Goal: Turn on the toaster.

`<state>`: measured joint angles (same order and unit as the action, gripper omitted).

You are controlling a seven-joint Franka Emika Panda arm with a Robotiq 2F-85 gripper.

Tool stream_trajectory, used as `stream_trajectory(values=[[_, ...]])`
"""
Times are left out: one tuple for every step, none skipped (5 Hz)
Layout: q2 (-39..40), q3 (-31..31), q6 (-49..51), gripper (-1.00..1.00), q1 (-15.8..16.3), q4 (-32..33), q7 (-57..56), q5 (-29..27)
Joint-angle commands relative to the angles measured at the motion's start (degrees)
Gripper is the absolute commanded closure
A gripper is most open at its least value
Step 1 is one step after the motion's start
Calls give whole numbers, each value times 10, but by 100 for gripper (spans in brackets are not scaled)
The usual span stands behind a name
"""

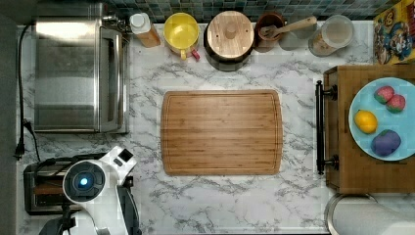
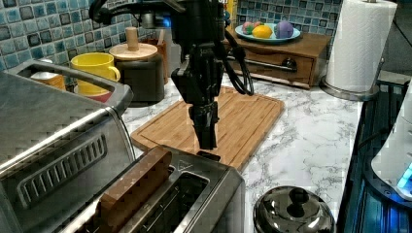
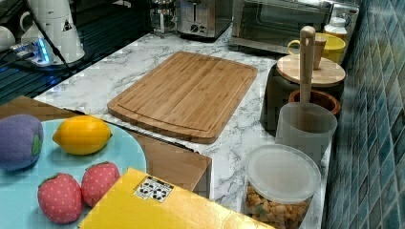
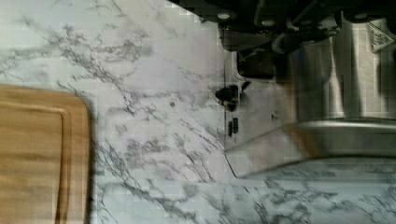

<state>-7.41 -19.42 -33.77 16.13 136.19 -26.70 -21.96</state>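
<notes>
The small steel toaster (image 1: 39,196) stands at the lower left of the top view, partly under my arm. In the left view the toaster (image 2: 214,194) holds a brown slice (image 2: 131,189) in one slot. My gripper (image 2: 208,144) points down at a slight tilt over the toaster's end, its fingers together and holding nothing. The fingertips are just above the black lever (image 2: 210,156), and I cannot tell whether they touch it. The wrist view shows the toaster's end face (image 4: 261,116) with small dark controls (image 4: 228,95). In the right view the toaster (image 3: 203,16) is far back.
The big toaster oven (image 1: 73,73) stands right behind the toaster. A wooden cutting board (image 1: 221,132) lies mid-counter. A steel lidded pot (image 2: 294,213) sits beside the toaster. A paper towel roll (image 2: 359,43), a wooden drawer box (image 1: 362,166) and jars along the backsplash border the counter.
</notes>
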Motion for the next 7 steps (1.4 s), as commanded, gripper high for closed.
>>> stream_trajectory(values=[[57, -7, 6, 100, 13, -42, -14, -9], [66, -10, -35, 100, 14, -5, 4, 3], [88, -11, -73, 100, 2, 55, 24, 14], [117, -20, -135, 100, 12, 118, 18, 14], [108, -55, -209, 100, 17, 177, 47, 26], [82, -68, -237, 100, 32, 222, 55, 44], [73, -85, -276, 100, 27, 249, 42, 39]])
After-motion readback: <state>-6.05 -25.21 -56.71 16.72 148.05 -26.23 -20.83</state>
